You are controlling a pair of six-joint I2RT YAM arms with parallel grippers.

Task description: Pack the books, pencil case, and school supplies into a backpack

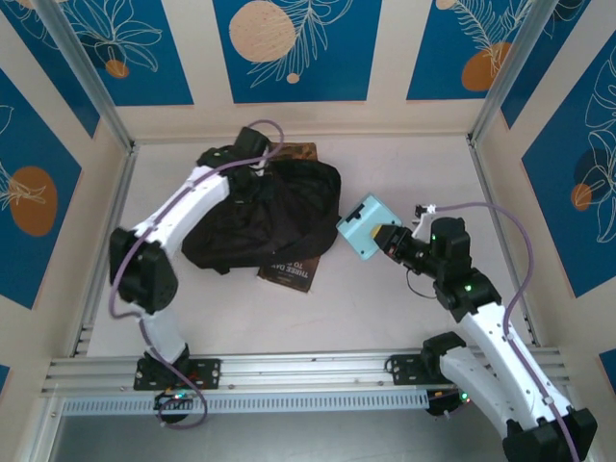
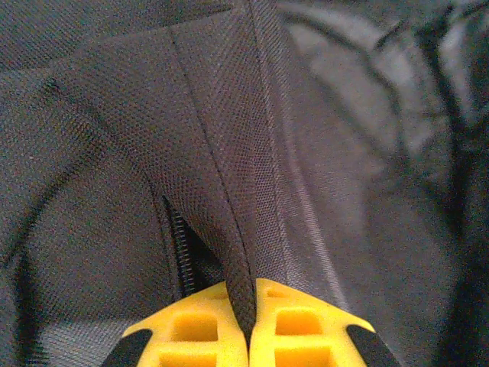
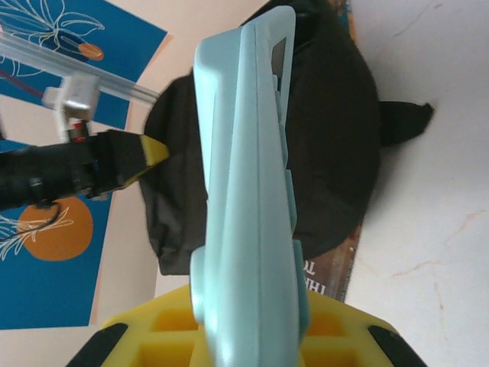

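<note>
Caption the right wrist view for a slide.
Light-teal piece clamped edge-on in the right tool, black backpack and brown book beyond.

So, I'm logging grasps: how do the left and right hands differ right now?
The left hand pinches a thin fold of the black backpack; the right hand clamps the thicker light-teal piece. The left hand's fingers nearly meet, the right hand's stand further apart. The left hand sits at the backpack's far edge, the right hand beside its right edge. Both are shut, with yellow fingers.
</note>
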